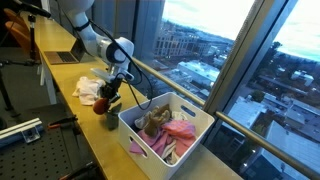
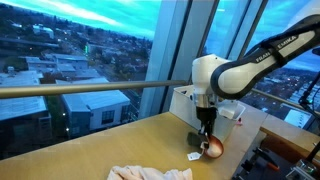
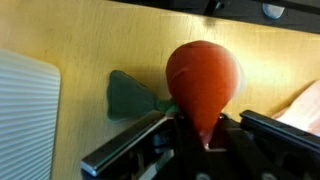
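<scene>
Wrist view: gripper (image 3: 205, 135) enters from the bottom edge. The dark fingers (image 3: 125, 150) sit on either side of the narrow end of a red-orange pear-shaped object (image 3: 203, 70) and pinch it, with no gap visible at the neck. The rounded end points away from the camera. A green flap (image 3: 130, 95) lies on the wooden table (image 3: 100, 40), touching the object's lower left side. A white ribbed surface at the left edge cannot be identified from this view.

In both exterior views the arm reaches down steeply. The gripper (image 1: 112, 98) (image 2: 207, 138) is low over the table (image 1: 60, 80) (image 2: 120, 140). The object (image 1: 110, 106) (image 2: 214, 148) is at the fingertips, at or just above the tabletop. Whether it rests on the wood cannot be told.

A pale cloth pile (image 1: 90, 88) (image 2: 150, 173) lies on the table near the gripper. On the opposite side stands a white bin (image 1: 195, 107) (image 2: 183, 100), just beside the object but apart from it. It holds crumpled pink and brown fabric, and one pink piece pokes out through the handle slot in its side.

Behind the table runs a handrail (image 2: 80, 90) along floor-to-ceiling window glass. City buildings (image 1: 200, 70) lie beyond under a dusk sky.
</scene>
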`<state>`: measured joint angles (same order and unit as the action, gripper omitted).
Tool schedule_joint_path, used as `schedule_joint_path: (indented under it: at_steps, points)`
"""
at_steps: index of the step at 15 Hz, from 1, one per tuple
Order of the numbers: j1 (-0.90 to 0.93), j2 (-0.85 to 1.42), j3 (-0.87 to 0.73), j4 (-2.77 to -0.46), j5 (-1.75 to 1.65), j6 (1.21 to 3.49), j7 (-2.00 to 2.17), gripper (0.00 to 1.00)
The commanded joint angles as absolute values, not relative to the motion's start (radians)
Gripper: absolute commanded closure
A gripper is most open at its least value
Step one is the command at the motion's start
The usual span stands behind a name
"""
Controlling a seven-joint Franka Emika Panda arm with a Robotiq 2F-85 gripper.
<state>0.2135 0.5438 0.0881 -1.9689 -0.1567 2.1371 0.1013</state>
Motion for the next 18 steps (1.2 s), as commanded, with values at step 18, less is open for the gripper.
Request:
schedule_joint_path:
  at_steps: [18]
  points:
    - [-0.038, 0.114, -0.075, -2.049, -0.385, 2.465, 0.067, 0.88]
